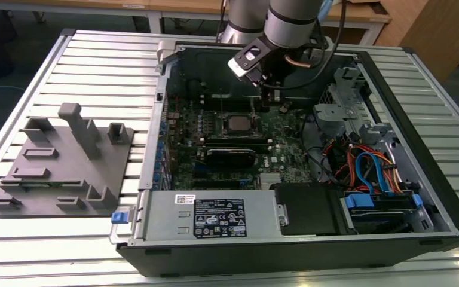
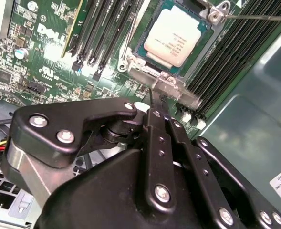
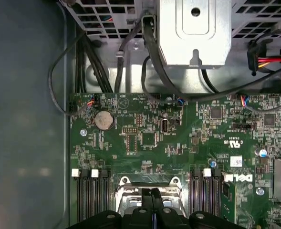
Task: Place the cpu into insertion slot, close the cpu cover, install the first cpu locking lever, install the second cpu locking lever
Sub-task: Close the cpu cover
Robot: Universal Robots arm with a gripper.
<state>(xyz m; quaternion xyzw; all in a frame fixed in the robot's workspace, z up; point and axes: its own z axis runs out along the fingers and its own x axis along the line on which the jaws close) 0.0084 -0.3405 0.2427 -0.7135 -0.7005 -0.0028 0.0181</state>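
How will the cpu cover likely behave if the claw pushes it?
The cpu cover looks like thin sheet metal: probably light, stiff, slightly springy. Its shiny lip, beside the shut claw, may be slippery. It seems raised on its hinge beside the cpu, so likely to tip.

I've got my end effector (image 3: 152,192), fingertips pressed together, over the silver-rimmed insertion slot (image 3: 129,187), black memory slots (image 3: 90,195) on either side, a coin battery (image 3: 103,120) on the green circuit board (image 3: 178,143).

silver cpu (image 2: 172,34), flat (seated) in insertion slot (image 2: 142,45)
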